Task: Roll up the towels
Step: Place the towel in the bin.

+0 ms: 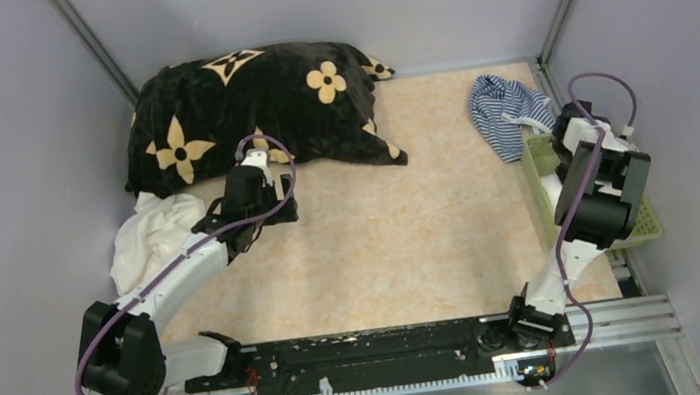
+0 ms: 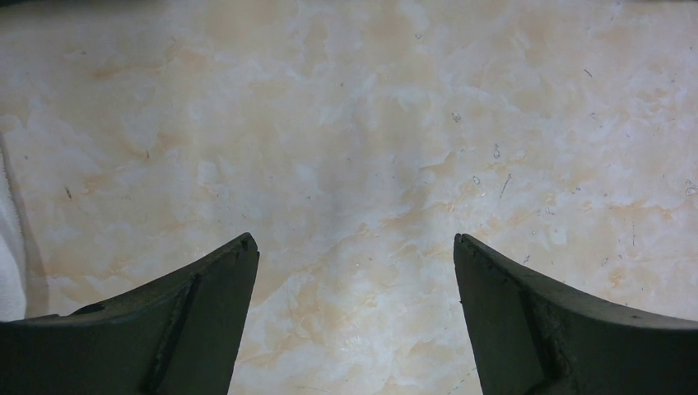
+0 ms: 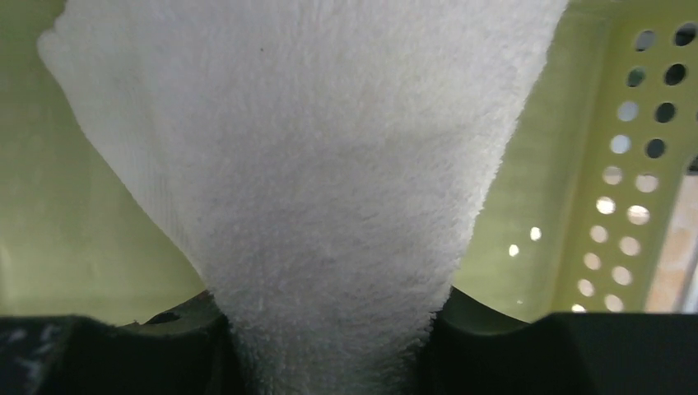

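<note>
At the near edge, a black rail (image 1: 375, 348) carries both arm bases. Beyond it, the worktop (image 1: 402, 241): mottled cream-and-peach marble pattern, fine scuffs in the left wrist view. Plain grey-lilac walls (image 1: 8, 149) close in on three sides.

Left claw (image 2: 354, 271): wide open, nothing in it, over bare worktop. One towel (image 1: 151, 237), white and crumpled, lies just left of that arm, touching the pillow's near-left corner; its edge shows at the far left of the wrist view.

Right claw (image 3: 329, 350): closed on a second towel (image 3: 313, 164), terry cloth bunched between the fingers (image 3: 107, 354), down inside a green perforated basket (image 3: 634, 173) at the worktop's right edge.

Far side: black pillow (image 1: 254, 108) with tan flowers at the back; striped garment (image 1: 501, 108) near the right back corner, just beyond the basket.
</note>
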Robot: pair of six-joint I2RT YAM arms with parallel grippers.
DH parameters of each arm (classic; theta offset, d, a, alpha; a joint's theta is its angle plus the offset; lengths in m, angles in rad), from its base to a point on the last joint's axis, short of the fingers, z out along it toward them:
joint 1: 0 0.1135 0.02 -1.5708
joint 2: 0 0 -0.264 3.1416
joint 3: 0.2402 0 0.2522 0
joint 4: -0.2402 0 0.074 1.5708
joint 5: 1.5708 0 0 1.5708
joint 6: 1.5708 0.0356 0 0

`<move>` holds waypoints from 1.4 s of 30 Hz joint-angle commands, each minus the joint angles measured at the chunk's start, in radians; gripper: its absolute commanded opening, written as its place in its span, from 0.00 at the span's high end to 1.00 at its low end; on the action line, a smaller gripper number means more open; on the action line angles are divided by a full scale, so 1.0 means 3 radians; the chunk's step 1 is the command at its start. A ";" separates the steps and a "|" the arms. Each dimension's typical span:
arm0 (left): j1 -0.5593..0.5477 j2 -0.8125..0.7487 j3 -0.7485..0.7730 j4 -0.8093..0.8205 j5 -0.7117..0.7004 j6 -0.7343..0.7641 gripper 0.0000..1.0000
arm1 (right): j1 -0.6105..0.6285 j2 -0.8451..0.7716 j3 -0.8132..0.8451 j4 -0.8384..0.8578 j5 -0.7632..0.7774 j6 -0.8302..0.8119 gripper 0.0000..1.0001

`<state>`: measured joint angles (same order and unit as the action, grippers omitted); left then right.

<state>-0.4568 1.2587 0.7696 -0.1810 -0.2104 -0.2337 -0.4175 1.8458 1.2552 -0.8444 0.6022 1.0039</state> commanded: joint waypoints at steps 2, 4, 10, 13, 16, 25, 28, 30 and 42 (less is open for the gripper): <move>0.0032 0.0021 -0.0043 0.0036 -0.0050 0.0031 0.07 | -0.0018 -0.0076 -0.0170 0.1192 -0.0667 -0.0221 1.00; 0.0031 0.0023 -0.0052 0.0036 -0.0055 0.0027 0.07 | -0.0018 -0.0076 -0.0210 0.1391 -0.0801 -0.0292 1.00; 0.0039 0.0031 -0.0084 0.0078 -0.0044 0.0037 0.07 | -0.0019 0.0000 -0.0291 0.1852 -0.1189 -0.0484 1.00; 0.0043 0.0045 -0.0087 0.0091 -0.0023 0.0047 0.07 | -0.0019 0.0052 -0.0341 0.2130 -0.1409 -0.0578 1.00; 0.0044 0.0052 -0.0098 0.0103 -0.0021 0.0056 0.07 | -0.0018 0.0114 -0.0374 0.2377 -0.1605 -0.0624 1.00; 0.0041 0.0058 -0.0150 0.0161 0.0011 0.0054 0.07 | -0.0022 0.0206 -0.0501 0.3088 -0.2113 -0.0729 1.00; 0.0043 0.0068 -0.0157 0.0174 0.0016 0.0048 0.07 | -0.0018 0.0278 -0.0509 0.3291 -0.2287 -0.0751 1.00; 0.0045 0.0066 -0.0161 0.0181 0.0016 0.0046 0.07 | -0.0024 0.0294 -0.0545 0.3423 -0.2325 -0.0730 1.00; 0.0044 0.0058 -0.0168 0.0190 0.0001 0.0036 0.07 | -0.0029 0.0319 -0.0662 0.3851 -0.2340 -0.0342 0.99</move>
<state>-0.4473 1.2743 0.7265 -0.1486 -0.2165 -0.2291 -0.4221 1.9160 1.0599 0.2249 -0.0784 0.8543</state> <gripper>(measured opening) 0.932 0.445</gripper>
